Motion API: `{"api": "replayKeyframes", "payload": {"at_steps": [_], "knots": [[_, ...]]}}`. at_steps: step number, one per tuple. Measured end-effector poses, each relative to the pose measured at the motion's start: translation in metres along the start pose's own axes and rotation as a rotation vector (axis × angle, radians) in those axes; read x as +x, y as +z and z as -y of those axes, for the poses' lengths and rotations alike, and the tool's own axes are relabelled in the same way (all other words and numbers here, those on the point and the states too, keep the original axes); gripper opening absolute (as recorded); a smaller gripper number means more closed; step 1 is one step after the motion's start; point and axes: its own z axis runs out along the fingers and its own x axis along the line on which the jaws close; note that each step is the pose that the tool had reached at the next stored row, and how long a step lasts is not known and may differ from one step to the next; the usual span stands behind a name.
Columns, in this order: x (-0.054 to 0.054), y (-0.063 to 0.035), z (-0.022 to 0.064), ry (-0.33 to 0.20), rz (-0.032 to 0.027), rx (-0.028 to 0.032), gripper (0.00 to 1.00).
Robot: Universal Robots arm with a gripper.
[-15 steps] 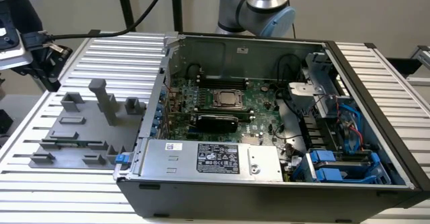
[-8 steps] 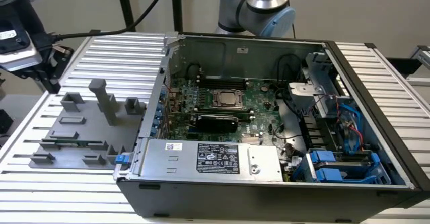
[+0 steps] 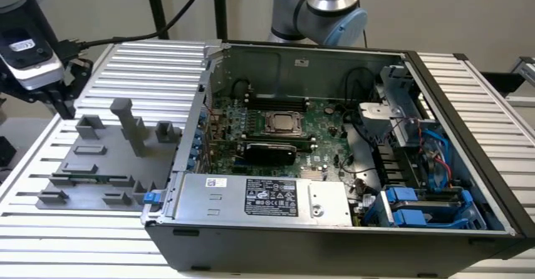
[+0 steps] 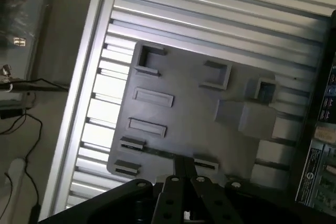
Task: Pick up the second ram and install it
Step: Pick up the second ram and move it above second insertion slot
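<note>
In the exterior view we see the gripper (image 3: 65, 110) hanging above the far corner of the grey holder (image 3: 100, 160), on the exterior view's left, clear of the plate and well apart from the open computer case (image 3: 334, 254). From the wrist view, the gripper (image 4: 182, 162) has its jaws pressed together and nothing is clamped between them.

The ram (image 3: 92, 178) stands on its long edge in the holder, near that plate's front edge, a thin green strip between grey blocks. In the wrist view the ram (image 4: 152, 151) shows as a dark strip across the holder (image 4: 184, 114), with the gripper's tip just over it; we cannot tell whether they touch.

The holder rests on the ribbed metal tabletop (image 3: 150, 59), just beside the case's side wall. Inside the case the motherboard (image 3: 326, 135) lies face up, with a silver power supply (image 3: 267, 197) in front of it and blue drive brackets (image 3: 418, 210) toward the exterior view's right. The arm (image 3: 330, 6) rises behind the case.
</note>
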Motion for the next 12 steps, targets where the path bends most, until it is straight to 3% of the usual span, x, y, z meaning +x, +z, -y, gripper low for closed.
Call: {"api": "replayKeyframes", "payload": {"at_steps": [12], "knots": [[-0.0001,0.0099,0.0005,-0.218,-0.0114,0.0023,0.00]]}}
